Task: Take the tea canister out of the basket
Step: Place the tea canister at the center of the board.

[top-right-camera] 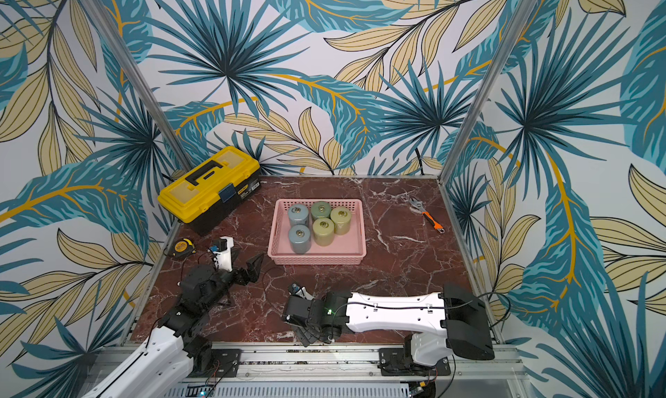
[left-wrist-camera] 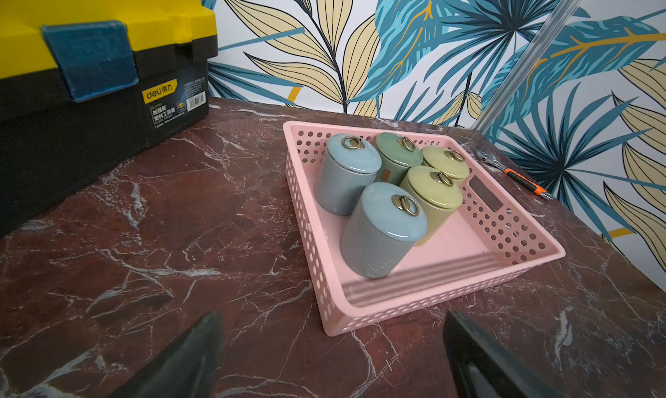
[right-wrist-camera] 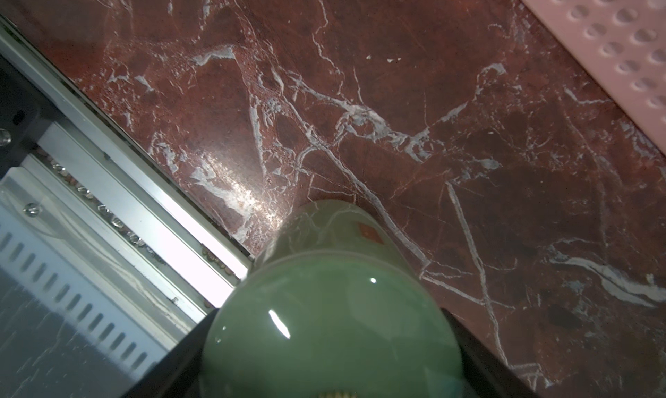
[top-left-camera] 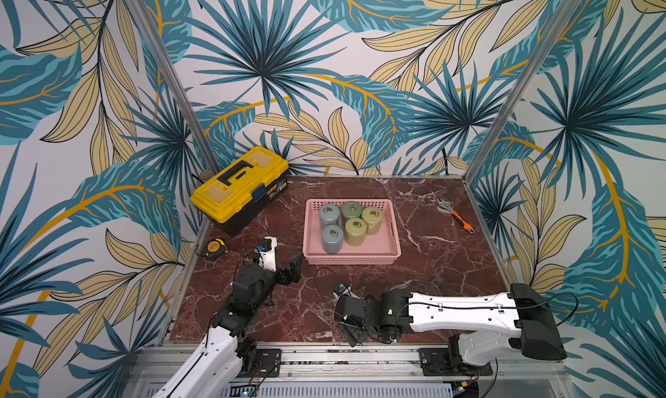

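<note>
Green tea canister (right-wrist-camera: 331,327) stands gripped between the right fingers (right-wrist-camera: 483,371).

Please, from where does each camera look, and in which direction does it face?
Top views: high behind the robot, looking down and forward at the basket and table; both arms, left gripper and right gripper show.
Left wrist: low over the table, facing the basket and yellow toolbox; left gripper's open fingers show.
Right wrist: looks down along the green canister clamped by right gripper's fingers.
Shared: every view shows the basket.
</note>
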Robot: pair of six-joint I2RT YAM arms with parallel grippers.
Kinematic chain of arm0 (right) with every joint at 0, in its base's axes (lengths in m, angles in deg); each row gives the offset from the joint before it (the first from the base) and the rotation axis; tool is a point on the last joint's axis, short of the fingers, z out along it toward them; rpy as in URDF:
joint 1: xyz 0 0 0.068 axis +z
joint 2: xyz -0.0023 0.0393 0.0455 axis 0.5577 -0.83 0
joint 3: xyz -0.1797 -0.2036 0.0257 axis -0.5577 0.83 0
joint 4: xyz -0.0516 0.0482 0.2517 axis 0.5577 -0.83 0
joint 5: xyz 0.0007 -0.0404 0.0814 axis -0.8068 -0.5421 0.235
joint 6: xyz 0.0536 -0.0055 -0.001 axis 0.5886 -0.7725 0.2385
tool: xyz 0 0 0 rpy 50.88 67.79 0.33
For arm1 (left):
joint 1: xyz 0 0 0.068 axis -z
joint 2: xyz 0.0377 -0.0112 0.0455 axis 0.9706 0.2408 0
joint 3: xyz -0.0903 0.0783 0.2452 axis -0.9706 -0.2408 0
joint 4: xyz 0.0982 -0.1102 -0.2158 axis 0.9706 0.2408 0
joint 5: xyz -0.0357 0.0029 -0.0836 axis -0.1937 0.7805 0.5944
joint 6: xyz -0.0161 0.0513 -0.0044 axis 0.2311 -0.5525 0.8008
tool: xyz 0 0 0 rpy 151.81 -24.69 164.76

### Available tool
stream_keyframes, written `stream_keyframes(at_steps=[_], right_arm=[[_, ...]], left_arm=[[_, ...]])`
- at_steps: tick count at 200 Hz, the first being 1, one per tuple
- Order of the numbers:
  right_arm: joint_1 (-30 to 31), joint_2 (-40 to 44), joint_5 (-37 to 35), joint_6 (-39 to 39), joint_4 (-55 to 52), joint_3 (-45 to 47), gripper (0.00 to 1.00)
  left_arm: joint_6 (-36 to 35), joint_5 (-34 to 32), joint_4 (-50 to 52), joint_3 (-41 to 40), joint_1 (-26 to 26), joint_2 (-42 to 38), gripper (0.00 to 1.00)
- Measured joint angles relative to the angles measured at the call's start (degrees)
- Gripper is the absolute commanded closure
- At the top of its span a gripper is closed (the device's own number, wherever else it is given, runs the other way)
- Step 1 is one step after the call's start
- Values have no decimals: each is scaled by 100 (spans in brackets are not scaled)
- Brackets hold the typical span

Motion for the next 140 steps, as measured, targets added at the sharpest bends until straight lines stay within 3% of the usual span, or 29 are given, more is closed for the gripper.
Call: stream_keyframes(at_steps=[104,140], right_arm=[[0,-151,-17,103,125,232,42],[0,-247,-20,146,192,251,34]], left_arm=[[2,-2,9,0,0,0,0],[0,-4,11,0,0,0,0]])
